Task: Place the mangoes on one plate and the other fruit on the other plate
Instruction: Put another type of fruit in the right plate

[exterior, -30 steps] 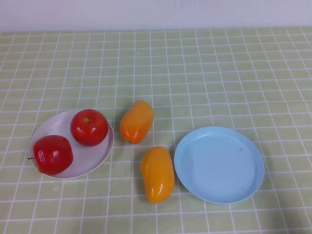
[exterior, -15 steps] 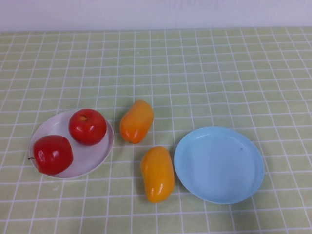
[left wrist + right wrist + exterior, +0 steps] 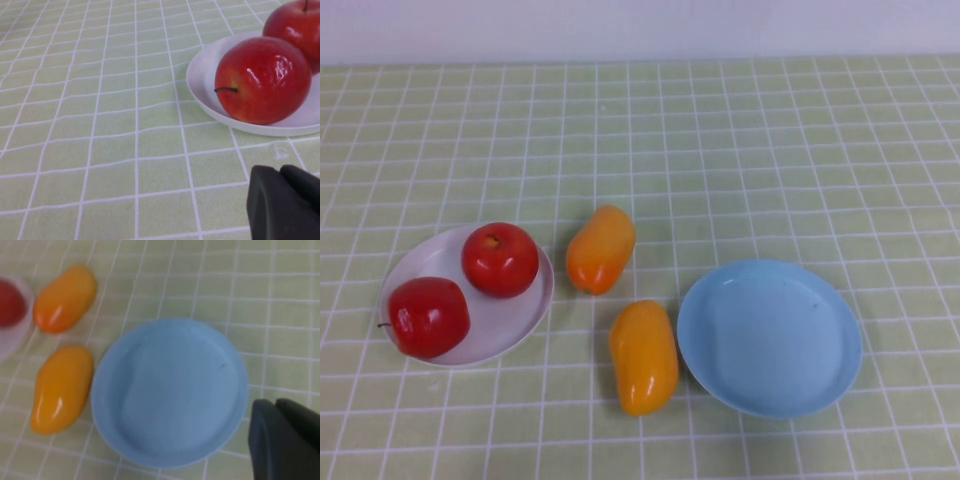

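Note:
Two red apples [image 3: 500,259] [image 3: 428,316] lie on the white plate [image 3: 505,325] at the left. Both mangoes rest on the table between the plates, one farther back [image 3: 601,249] and one nearer [image 3: 644,355], close to the light blue plate [image 3: 770,338], which holds nothing. Neither gripper shows in the high view. In the left wrist view, my left gripper [image 3: 280,172] is shut and empty, hovering short of the white plate [image 3: 205,85] and the near apple [image 3: 262,80]. My right gripper [image 3: 275,405] is shut and empty beside the blue plate [image 3: 170,390], with both mangoes [image 3: 65,297] [image 3: 61,387] beyond it.
A green checked cloth [image 3: 720,150] covers the table up to the pale back wall [image 3: 640,25]. Nothing else stands on it.
The farther apple on the white plate has shifted very slightly to the left. Nothing else has moved.

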